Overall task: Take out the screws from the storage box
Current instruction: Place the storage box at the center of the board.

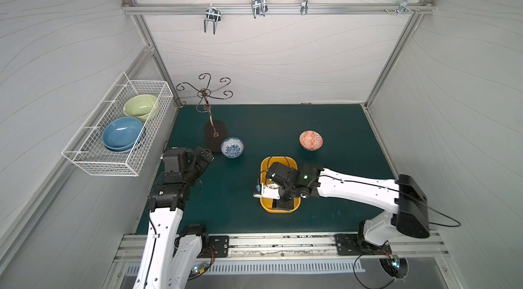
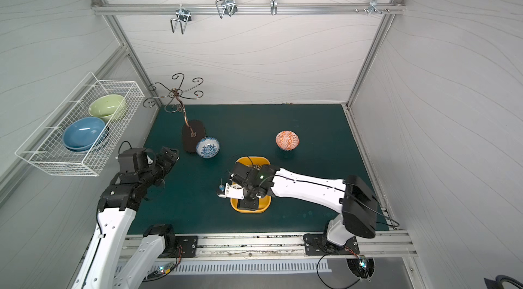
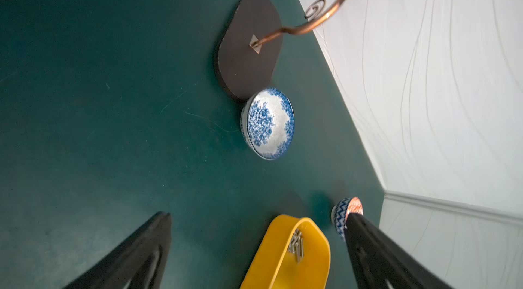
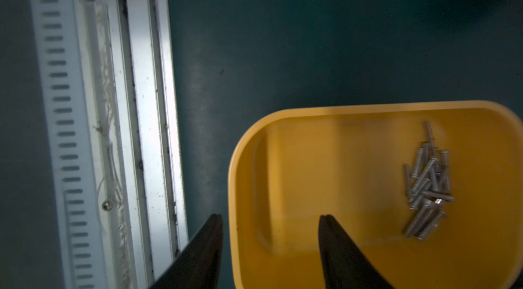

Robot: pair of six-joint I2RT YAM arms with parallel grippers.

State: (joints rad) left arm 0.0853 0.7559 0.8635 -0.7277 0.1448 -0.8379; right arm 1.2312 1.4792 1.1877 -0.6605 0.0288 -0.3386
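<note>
Your right tool [image 4: 268, 218] is spread and pinches nothing. In the right wrist view its two fingers stand across the short wall of the yellow storage box [image 4: 325, 160]: one is over the box floor, the other is outside, over the green bench [image 1: 254, 120] on the side of the front rail [image 4: 147, 103]. I cannot tell how high the tips are above the wall.

In both top views the box lies in the lower middle of the frame, mostly under the right arm. The screws [image 4: 427, 183] are all inside it, in one tangled heap at the end away from the rail, well apart from your fingertips. None is out yet, so I judge that the work is at its beginning.

If you mean to pick the screws, first bring the tool over the heap. Choose a screw at the edge of the heap, not one that is crossed by others. Put the fingers on both sides of its shaft and close slowly. These screws are thin and round, so they will probably roll or slip.

If you mean to grip the wall and tip the box, lower the tool until the wall is deep between the fingers, then close firmly. A light plastic box may slide.

Your left tool [image 3: 258, 216] is spread wide and empty, beside the blue patterned bowl [image 1: 232, 147]. It could steady the box.
</note>
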